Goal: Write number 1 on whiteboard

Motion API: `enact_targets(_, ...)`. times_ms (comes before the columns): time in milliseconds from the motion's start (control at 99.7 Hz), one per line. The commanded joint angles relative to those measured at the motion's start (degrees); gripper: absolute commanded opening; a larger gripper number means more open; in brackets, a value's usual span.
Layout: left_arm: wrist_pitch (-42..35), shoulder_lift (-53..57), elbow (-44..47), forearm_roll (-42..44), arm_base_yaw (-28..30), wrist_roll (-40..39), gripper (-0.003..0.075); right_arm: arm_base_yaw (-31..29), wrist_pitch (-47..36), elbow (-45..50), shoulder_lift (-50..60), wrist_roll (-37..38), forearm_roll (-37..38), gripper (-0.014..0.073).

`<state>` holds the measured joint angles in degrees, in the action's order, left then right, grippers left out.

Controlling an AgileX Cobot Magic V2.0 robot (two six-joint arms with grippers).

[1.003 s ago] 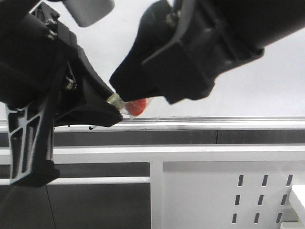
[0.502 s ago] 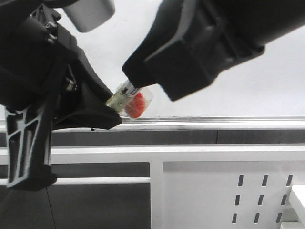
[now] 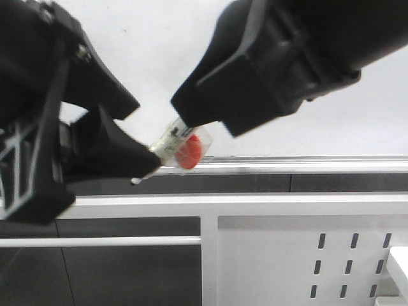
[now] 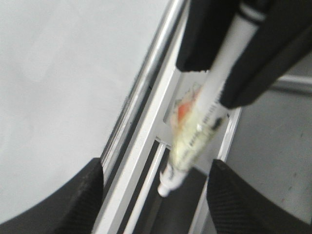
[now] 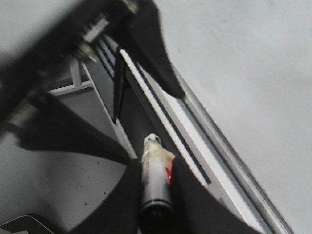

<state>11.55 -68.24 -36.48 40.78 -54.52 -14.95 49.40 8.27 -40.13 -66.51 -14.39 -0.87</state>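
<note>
While the whiteboard (image 3: 331, 115) fills the upper background of the front view as a plain glossy white-grey surface, no black stroke of the number 1 can be made out on the part that shows. Its silver rail (image 3: 306, 162) runs along the lower edge, and below that sits a white metal panel (image 3: 287, 255) pierced with oval slots.

Both arms crowd the front view just above the rail. The right gripper (image 3: 191, 127) reaches down from the upper right, its black fingers clamped on a marker pen (image 3: 175, 141); the right wrist view shows the pen's white barrel pinched between the two fingers (image 5: 127, 195), pointing toward the rail. The pen is wrapped in yellowish tape and carries a red patch (image 3: 190, 153) partway up its barrel.

The left gripper (image 3: 150, 162) comes in from the left, its dark fingertip touching or just beside the pen's lower end. In the left wrist view its two fingers (image 4: 78, 200) stand wide apart with the pen's tip (image 4: 166, 186) between them, not gripped. The tip hangs over the rail (image 4: 146, 97) rather than on the board surface.
</note>
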Motion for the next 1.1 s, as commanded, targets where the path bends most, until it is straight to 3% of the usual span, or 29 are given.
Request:
enact_targets(0, -1.99, 4.19, -1.43, -4.62, -0.26, -0.95, 0.0428, -1.57, -3.76, -1.8, 1.34, -0.36, -1.28, -0.007)
enact_targets(110, -0.74, 8.47, -0.36, -10.75, -0.26, -0.95, 0.0415, -2.68, -3.53, -1.15, 2.67, -0.36, -1.54, -0.007)
enact_targets(161, 0.62, 10.67, 0.05, -13.78, -0.26, -0.95, 0.0374, -2.8, -3.67, -0.28, 4.01, -0.36, -1.72, -0.007)
enact_targets(221, 1.18, 13.32, 1.07, -15.48, -0.26, -0.95, 0.026, -2.8, -4.09, 1.2, 6.05, 0.03, -1.81, -0.007)
enact_targets(321, 0.2, 17.71, 2.99, -15.7, -0.26, -0.95, -0.0022, -2.8, -5.0, 4.59, 10.82, 0.6, -2.88, -0.0069)
enact_targets(462, -1.26, 22.63, 5.28, -15.96, -0.13, -6.99, -0.002, -2.8, -6.64, 9.32, 18.61, 0.6, -5.82, -0.0069)
enact_targets(672, -12.48, 30.3, 12.06, -16.54, 1.3, -8.22, -0.002, -2.92, -4.71, 12.29, 28.02, 0.6, -6.76, -0.0069)
enact_targets(763, -16.23, 32.62, 15.66, -17.93, 3.87, -8.22, -0.002, -2.92, -4.72, 12.29, 29.12, 0.6, -7.51, -0.0069)
enact_targets(933, -35.6, 34.6, 23.86, -26.01, 10.13, -8.22, -0.002, -4.42, -5.0, 11.94, 28.33, 0.6, -7.61, -0.0069)
enact_targets(1094, -41.59, 34.6, 28.4, -29.92, 17.16, -8.11, -0.002, -9.28, -9.04, 11.8, 27.77, 0.6, -8.07, -0.0069)
